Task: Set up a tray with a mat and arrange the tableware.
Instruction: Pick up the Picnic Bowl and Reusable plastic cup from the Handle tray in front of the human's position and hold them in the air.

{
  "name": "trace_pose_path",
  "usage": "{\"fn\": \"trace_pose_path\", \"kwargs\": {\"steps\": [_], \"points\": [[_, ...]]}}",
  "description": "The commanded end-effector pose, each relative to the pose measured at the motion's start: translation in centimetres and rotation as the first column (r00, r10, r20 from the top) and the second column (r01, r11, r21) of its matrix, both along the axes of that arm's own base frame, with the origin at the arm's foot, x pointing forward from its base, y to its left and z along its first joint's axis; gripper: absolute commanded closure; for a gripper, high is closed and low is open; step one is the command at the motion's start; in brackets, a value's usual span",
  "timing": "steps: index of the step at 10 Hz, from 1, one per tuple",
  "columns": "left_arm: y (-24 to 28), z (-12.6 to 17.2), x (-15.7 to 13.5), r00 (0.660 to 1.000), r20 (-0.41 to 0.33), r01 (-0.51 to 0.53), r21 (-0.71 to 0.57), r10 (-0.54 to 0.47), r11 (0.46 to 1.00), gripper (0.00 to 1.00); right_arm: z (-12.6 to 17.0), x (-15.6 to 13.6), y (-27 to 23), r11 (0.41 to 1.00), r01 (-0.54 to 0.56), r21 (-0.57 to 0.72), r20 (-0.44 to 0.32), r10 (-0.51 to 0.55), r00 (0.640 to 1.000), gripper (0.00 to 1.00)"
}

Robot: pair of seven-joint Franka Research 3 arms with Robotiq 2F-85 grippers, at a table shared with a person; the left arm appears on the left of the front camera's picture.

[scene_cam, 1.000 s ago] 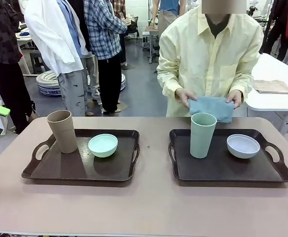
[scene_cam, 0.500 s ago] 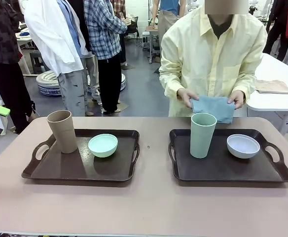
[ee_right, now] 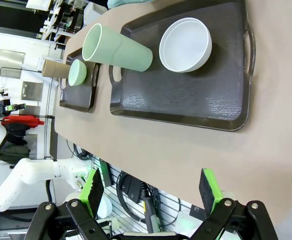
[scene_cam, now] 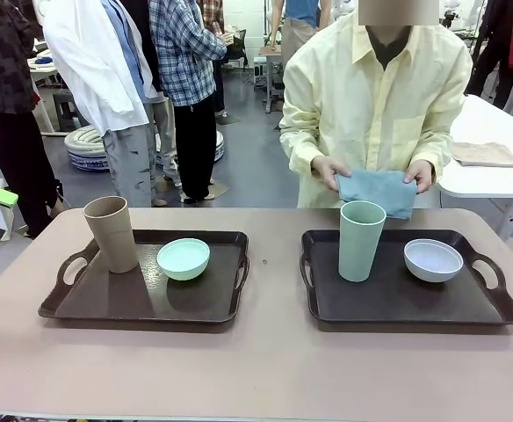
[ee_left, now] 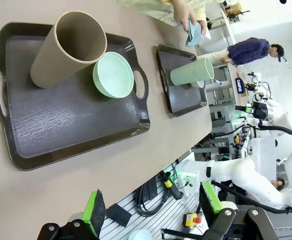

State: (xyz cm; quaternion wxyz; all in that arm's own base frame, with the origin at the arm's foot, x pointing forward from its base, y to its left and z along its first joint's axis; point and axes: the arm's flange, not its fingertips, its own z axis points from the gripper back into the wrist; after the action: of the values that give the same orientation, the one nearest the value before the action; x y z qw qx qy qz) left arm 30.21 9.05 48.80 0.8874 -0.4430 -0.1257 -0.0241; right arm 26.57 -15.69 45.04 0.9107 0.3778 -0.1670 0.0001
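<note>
Change is tiny: person's hands (scene_cam: pixel 329 170) shift the folded blue mat (scene_cam: pixel 378 192) a touch, far beyond both grippers; not laid yet. Tan cup (ee_left: pixel 68 47) & mint bowl (ee_left: pixel 113 75) stay put ahead of my left gripper (ee_left: pixel 153 205), pale green cup (ee_right: pixel 117 47) & whitish bowl (ee_right: pixel 185 45) ahead of my right gripper (ee_right: pixel 151 192). Both spread wide, empty. Setup's barely begun, I reckon.

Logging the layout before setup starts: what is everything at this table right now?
table: 1, pinkish-beige, under trays
trays: 2, dark brown, side by side on table
cups: 2, tan on left tray, pale green on right, both upright
bowls: 2, mint on left tray, whitish on right, beside cups
cloth: 1, blue, folded, held beyond the far edge
person's hands: 2, gripping the cloth
left end effector: 1, black, green pads, open, facing left tray
right end effector: 1, same, open, facing right tray
</note>
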Motion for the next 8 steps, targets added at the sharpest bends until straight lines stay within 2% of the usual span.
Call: {"fn": "trace_pose_path", "kwargs": {"steps": [1, 3, 4, 6, 8], "points": [[0.1, 0.0, 0.0, 1.0, 0.023, 0.009, -0.019, -0.008, 1.0, 0.0, 0.0, 0.2, -0.2, 1.0, -0.009, 0.024, 0.02, 0.008, 1.0, 0.0], [0.0, 0.0, 0.0, 1.0, 0.0, 0.0, 0.0, 0.0, 1.0, 0.0, 0.0, 0.0, 0.0, 1.0, 0.0, 0.0, 0.0, 0.0, 1.0, 0.0], [-2.4, 1.5, -0.2, 0.996, 0.083, 0.02, 0.1, -0.029, 0.995, 0.0, 1.1, 0.4, 0.8, 0.999, 0.007, -0.054, 0.033, -0.006, 0.999, 0.0], [-6.9, 5.6, 0.0, 0.975, 0.194, 0.055, 0.243, -0.104, 0.969, 0.0, 3.9, 0.7, 3.2, 0.973, -0.031, -0.229, -0.002, 0.031, 1.0, 0.0], [-11.5, 8.8, 0.4, 0.943, 0.245, 0.12, 0.378, -0.224, 0.918, 0.0, 7.8, 0.6, 5.4, 0.961, 0.016, -0.275, 0.019, -0.011, 1.0, 0.0]]}}
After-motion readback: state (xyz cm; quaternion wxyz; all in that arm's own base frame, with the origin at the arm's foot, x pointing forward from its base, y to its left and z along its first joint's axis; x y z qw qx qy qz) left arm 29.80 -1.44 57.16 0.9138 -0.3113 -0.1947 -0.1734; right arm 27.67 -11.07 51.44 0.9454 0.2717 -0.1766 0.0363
